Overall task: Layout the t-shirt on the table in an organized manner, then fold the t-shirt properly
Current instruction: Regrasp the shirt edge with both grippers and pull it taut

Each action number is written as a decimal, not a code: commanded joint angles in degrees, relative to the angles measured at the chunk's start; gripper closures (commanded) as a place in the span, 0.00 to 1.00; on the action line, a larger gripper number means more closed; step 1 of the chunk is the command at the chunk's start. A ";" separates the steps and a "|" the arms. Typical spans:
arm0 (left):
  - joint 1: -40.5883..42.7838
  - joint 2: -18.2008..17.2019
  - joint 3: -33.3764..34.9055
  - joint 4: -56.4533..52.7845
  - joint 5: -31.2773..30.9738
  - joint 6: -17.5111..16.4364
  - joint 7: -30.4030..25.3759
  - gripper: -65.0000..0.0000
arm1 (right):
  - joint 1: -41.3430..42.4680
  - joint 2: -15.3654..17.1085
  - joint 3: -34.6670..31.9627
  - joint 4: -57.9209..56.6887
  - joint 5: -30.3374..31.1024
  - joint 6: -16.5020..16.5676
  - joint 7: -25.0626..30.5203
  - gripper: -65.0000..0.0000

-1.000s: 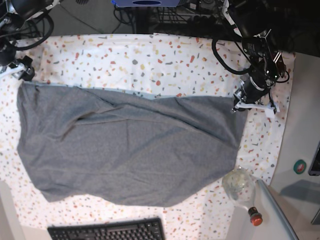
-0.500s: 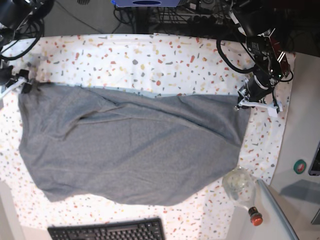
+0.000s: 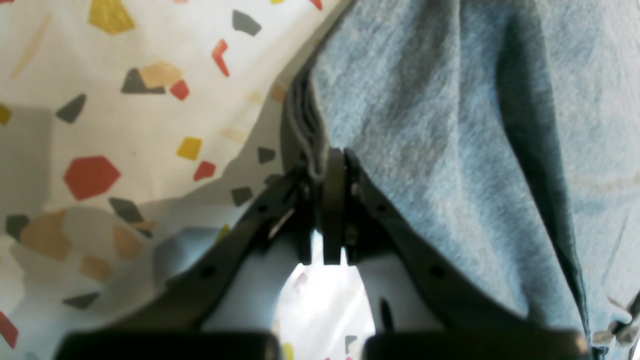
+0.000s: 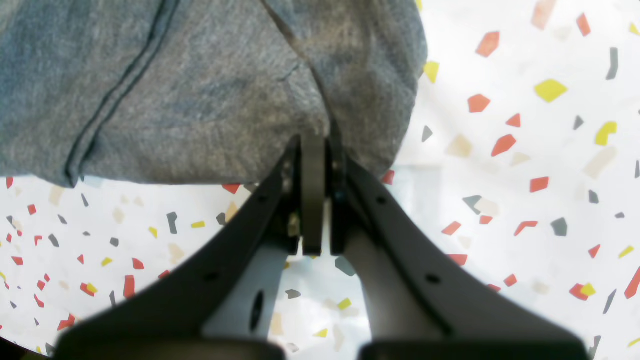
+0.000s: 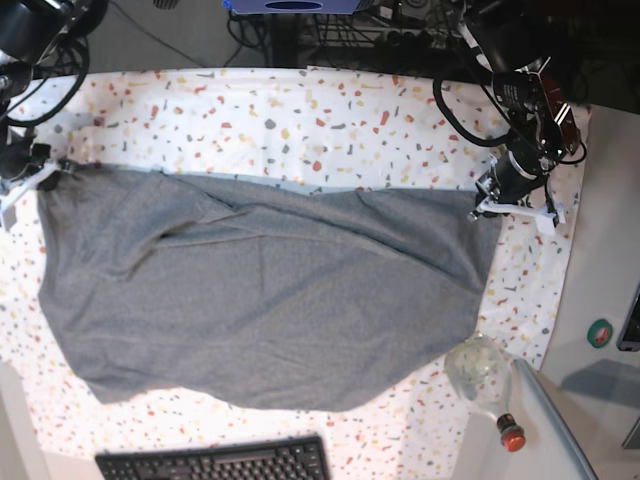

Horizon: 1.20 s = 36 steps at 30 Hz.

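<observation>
The heather-grey t-shirt (image 5: pixel 260 290) lies spread wide across the speckled table (image 5: pixel 300 120), with diagonal creases running through it. In the base view my left gripper (image 5: pixel 497 205) sits at the shirt's upper right corner. The left wrist view shows the left gripper (image 3: pixel 327 162) shut on the folded edge of the t-shirt (image 3: pixel 450 125). My right gripper (image 5: pixel 45 178) is at the shirt's upper left corner. Seen from the right wrist, the right gripper (image 4: pixel 314 142) is shut on a bunched edge of the t-shirt (image 4: pixel 200 90) over the table (image 4: pixel 525 175).
A black keyboard (image 5: pixel 215 462) lies at the front edge. A clear glass bottle with a red cap (image 5: pixel 485 385) rests near the front right corner. Dark cables and equipment (image 5: pixel 330 25) crowd the space behind the table. The cloth ends close to the right of my left gripper.
My right gripper came down onto the shirt's upper left corner and closed on it. The left gripper has kept its hold and barely moved.
</observation>
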 commanded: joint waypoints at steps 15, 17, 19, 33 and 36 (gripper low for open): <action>-0.80 -1.89 -0.07 0.85 -0.26 -0.05 -0.69 1.00 | 3.56 4.59 -0.76 -3.86 0.48 -0.01 0.83 1.00; -0.80 -2.15 -0.07 0.85 -0.26 -0.05 -0.69 1.00 | 3.73 5.64 -0.76 -4.48 0.48 -0.01 0.83 1.00; -0.89 -2.68 0.02 0.85 -0.26 -0.05 -0.61 1.00 | 3.73 5.99 -0.76 -4.57 0.48 -0.01 0.74 1.00; -0.54 -2.50 0.02 0.94 -0.26 -0.05 -0.61 1.00 | 1.36 -5.08 12.60 17.76 0.57 -0.01 -8.40 0.38; -0.54 -2.41 0.02 0.94 -0.26 -0.05 -0.61 1.00 | 0.39 -8.69 16.47 20.49 1.01 0.17 -14.11 0.38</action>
